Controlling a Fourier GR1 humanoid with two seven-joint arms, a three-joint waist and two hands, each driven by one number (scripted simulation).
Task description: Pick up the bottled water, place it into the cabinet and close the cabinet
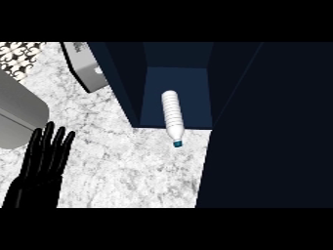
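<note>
The bottled water (173,116) is a white ribbed bottle with a blue cap. It lies on its side on the floor of the dark blue cabinet (179,83), cap end sticking out over the cabinet's front edge toward me. The cabinet door (277,127) stands open at the right as a large dark panel. My left hand (43,161) rests open at the lower left, fingers straight and pointing up, well away from the bottle. My right hand does not show.
A white marble counter (126,166) spreads below the cabinet. A grey rounded appliance (7,110) sits at the left edge, and a grey box (86,71) stands behind it next to the cabinet's left wall.
</note>
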